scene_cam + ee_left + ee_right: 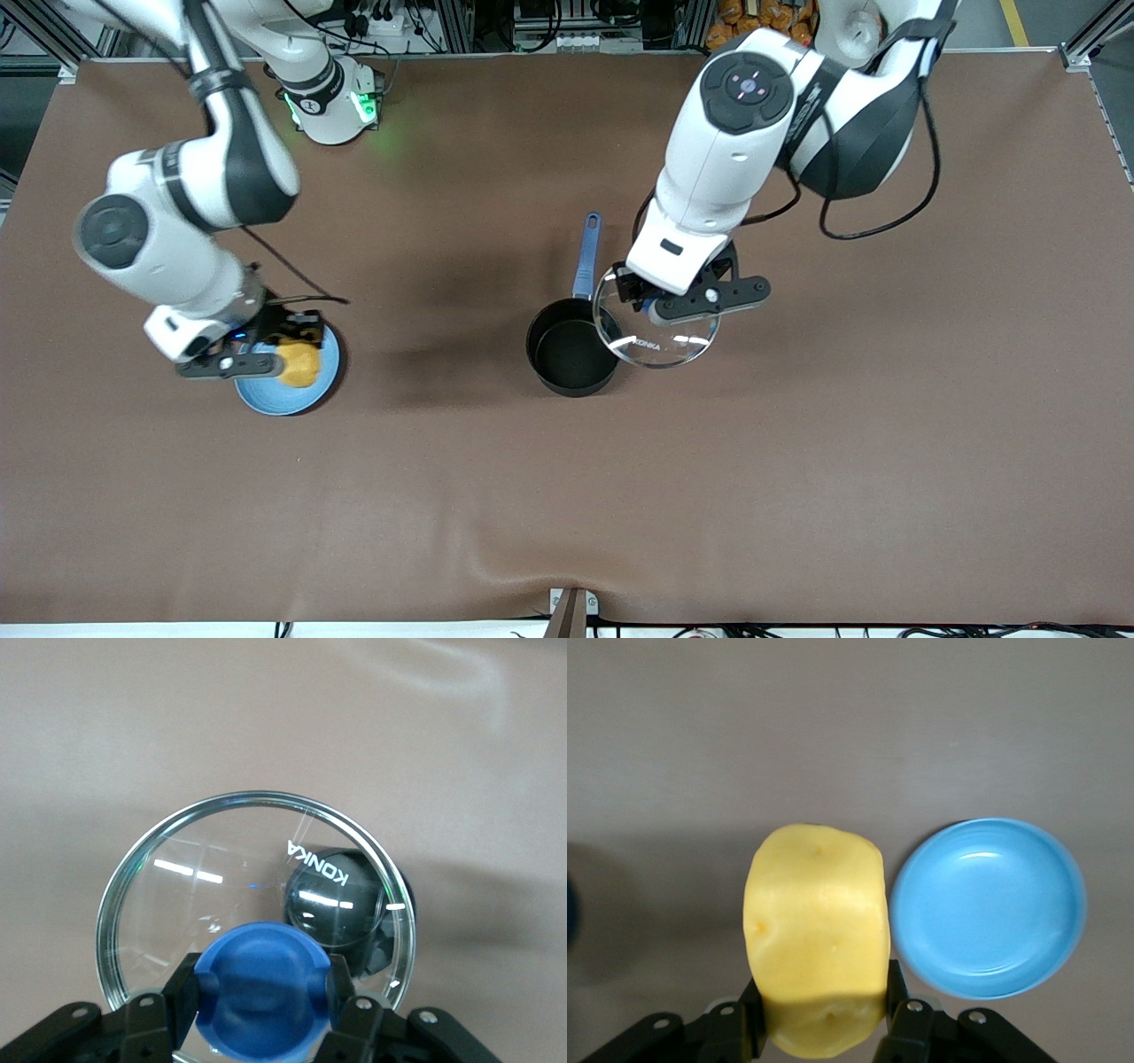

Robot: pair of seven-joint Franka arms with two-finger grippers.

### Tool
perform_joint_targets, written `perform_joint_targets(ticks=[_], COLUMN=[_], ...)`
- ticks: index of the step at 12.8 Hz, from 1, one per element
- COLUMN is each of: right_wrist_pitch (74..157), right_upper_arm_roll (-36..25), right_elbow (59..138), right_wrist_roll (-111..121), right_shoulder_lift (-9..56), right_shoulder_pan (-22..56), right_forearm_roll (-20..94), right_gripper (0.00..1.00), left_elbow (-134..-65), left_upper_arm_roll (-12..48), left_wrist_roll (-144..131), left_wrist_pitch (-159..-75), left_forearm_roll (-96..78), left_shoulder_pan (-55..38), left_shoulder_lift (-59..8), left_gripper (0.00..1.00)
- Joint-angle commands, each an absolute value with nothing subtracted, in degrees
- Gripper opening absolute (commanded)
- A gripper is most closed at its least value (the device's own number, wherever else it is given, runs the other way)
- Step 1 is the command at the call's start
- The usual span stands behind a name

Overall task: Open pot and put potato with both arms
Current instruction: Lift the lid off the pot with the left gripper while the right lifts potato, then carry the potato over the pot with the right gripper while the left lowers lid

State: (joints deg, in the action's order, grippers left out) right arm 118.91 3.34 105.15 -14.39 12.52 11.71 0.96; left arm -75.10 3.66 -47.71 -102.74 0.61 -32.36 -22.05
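Overall, the brown table (797, 461) has wide bare cloth around the work. The pot (571, 354) stands open near the middle, its lid (657, 337) held aloft over its rim by the left gripper (651, 306), clamped on the blue knob (261, 988). The right gripper (288, 354) grips the potato (299, 363) above the blue plate (288, 399); its wrist view shows that plate (988, 908) bare. Racks line the table's robot edge.

Two white jointed robot arms (722, 151) with black joint bands carry black two-finger grippers (678, 306) with silver screws; thin black cables (877, 232) hang loose (one base glows green).
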Motion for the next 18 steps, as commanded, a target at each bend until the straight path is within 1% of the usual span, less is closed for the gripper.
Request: perform_joint_targets(ticks=[1,3,6,9,11,13,14,16,18], right_wrist_pitch=[117.9,117.9,117.9,118.0,118.6,119.2,121.5,125.6,127.9], right_upper_arm_roll=[2.9,2.9,2.9,2.6,2.2,2.3,2.3,2.3,2.3], right_elbow=[100.7,97.3,89.1,80.1,75.8,75.1,75.1,75.1,75.2], right_wrist_roll=[-24.7,-30.7,-39.1,-41.3,-41.2,-41.0,-41.0,-41.0,-41.0], right_shoulder_lift=[13.9,16.5,23.8,32.5,37.0,39.7,41.3,44.1,45.4], right_shoulder_pan=[17.8,22.0,29.1,34.8,37.3,38.3,39.4,40.7,41.1], right_forearm_roll=[1.0,1.1,0.7,-0.1,-0.5,-4.4,-5.7,-6.4,-7.2], right_gripper=[0.0,0.0,0.0,0.0,0.0,0.0,0.0,0.0,0.0], left_elbow=[-80.9,-85.1,-91.2,-94.0,-95.7,-97.5,-98.6,-102.3,-105.6], left_upper_arm_roll=[4.1,4.2,4.2,4.2,4.2,4.2,4.2,4.2,4.1], left_wrist_roll=[-43.3,-39.7,-32.1,-25.7,-22.3,-20.0,-19.8,-18.0,-15.6], left_wrist_pitch=[-101.4,-100.6,-100.5,-100.5,-100.5,-101.2,-102.5,-106.6,-111.2], left_forearm_roll=[1.1,1.0,0.6,0.4,0.4,0.4,0.4,0.4,0.4], left_shoulder_pan=[-29.8,-28.0,-23.3,-19.1,-16.3,-13.7,-13.0,-10.9,-8.9], left_shoulder_lift=[-15.8,-12.0,-7.4,-6.1,-6.0,-6.4,-6.7,-6.7,-7.3], left_gripper=[0.0,0.0,0.0,0.0,0.0,0.0,0.0,0.0,0.0])
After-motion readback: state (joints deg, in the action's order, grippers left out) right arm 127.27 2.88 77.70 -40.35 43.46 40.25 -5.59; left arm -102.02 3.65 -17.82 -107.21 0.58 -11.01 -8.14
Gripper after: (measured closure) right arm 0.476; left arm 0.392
